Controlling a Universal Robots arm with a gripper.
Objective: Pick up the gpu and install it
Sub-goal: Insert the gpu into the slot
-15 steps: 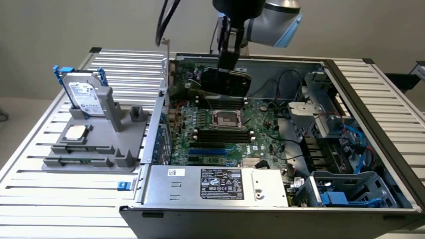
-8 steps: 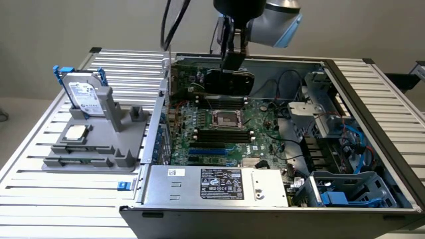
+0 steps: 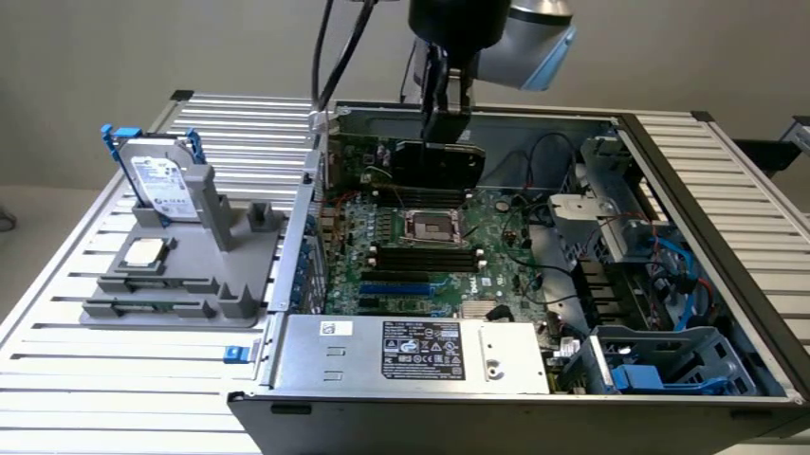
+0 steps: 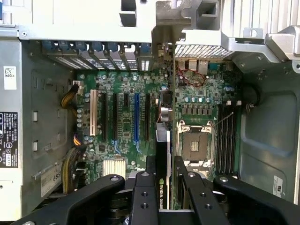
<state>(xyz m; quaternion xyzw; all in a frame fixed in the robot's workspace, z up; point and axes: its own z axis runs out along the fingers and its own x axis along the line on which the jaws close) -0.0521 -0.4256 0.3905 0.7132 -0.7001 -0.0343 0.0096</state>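
Exterior view shows the gripper (image 3: 445, 128) clamped on the top edge of the gpu (image 3: 437, 163), holding it upright above the motherboard (image 3: 487, 242) inside the open case (image 3: 693, 190); the install step is in hand, and I judge it needs the card's lower edge lined up with an expansion slot (image 4: 136, 117).

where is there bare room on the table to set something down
Bare table slats between the grey holder and the table's near edge, on the exterior view's left of the case, and a strip along its other side. Inside the case is crowded: motherboard, cables, and the tool gripping the gpu over them.
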